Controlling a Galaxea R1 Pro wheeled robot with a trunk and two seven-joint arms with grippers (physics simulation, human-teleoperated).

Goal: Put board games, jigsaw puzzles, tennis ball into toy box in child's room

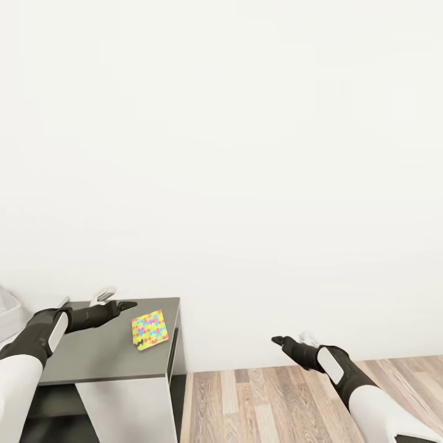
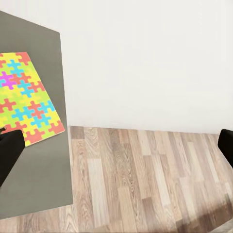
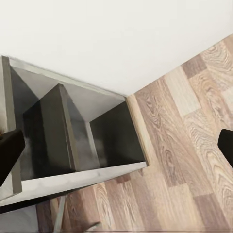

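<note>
White wall backs the dark grey bench (image 1: pixel 92 360), where one jigsaw puzzle (image 1: pixel 149 330) lies near its edge. Both the left end effector (image 1: pixel 114 299) and right end effector (image 1: pixel 289 338) look spread and empty, though small here; a clumsy grab could push the thin puzzle onto the wood floor (image 1: pixel 277 400).

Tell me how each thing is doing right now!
jigsaw puzzle: lying flat on the dark cabinet top, near its right edge, not held.
left gripper: open, empty, over the cabinet top beside the puzzle.
right gripper: open, empty, held over the wood floor.
cabinet: upright against the wall; open shelf compartments look empty.
</note>
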